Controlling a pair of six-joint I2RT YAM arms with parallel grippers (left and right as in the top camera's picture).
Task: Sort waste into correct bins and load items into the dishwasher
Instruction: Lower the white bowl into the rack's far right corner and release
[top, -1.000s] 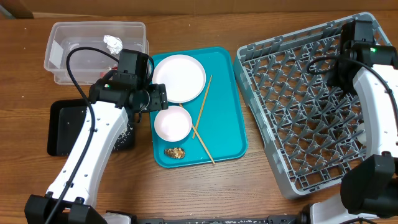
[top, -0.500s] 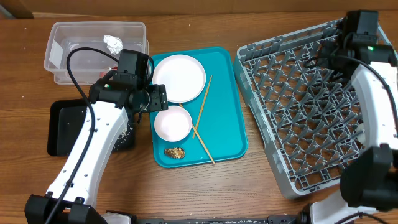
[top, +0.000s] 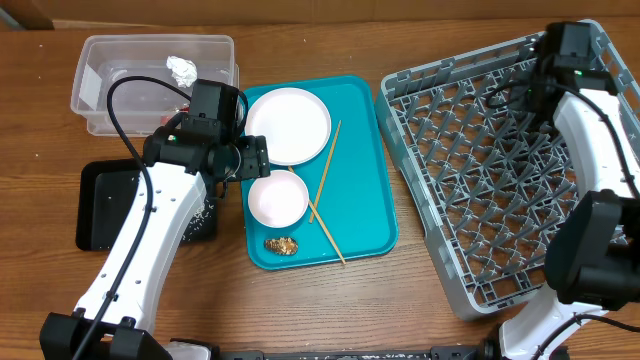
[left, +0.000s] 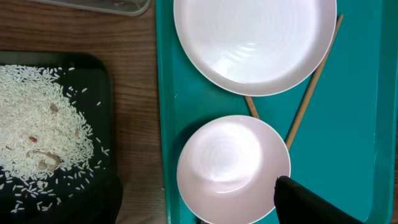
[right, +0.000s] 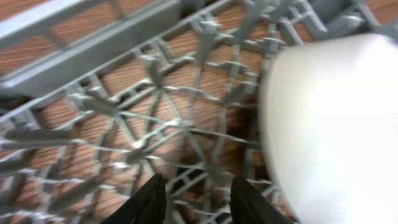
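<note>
- A wooden surface (top: 400, 300) carries everything. A teal tray (top: 365, 170) sits in the middle, and the grey dish rack (top: 480, 180) fills the 3 o'clock side.
- At 10 o'clock is the clear tub (top: 100, 90), which holds the crumpled tissue ball (top: 181, 69). Below it, at 9 o'clock, the black tray (top: 100, 215) holds the loose rice (left: 37, 124). Dry and food waste are thus kept apart.
- On the teal tray the plate (top: 288, 125) lies at 12 o'clock and the bowl (top: 277, 199) just below it. The chopsticks (top: 326, 175) lie crossed at the bowl's 3 o'clock, and the brown lump (top: 282, 244) is at 6 o'clock.
- The left pincer (top: 255, 158) hovers over the tray's 9 o'clock edge between plate and bowl. Its jaws are spread and hold nothing. It seems poised to take the bowl's rim.
- The right pincer (right: 199, 199) hangs low over the rack's far 1 o'clock corner. Its fingers stand apart with only grid between them.
- A white rounded item (right: 336, 118), probably the cup, stands just beside the right pincer at 3 o'clock, inside the rack. It looks set down there so the pegs steady it.
</note>
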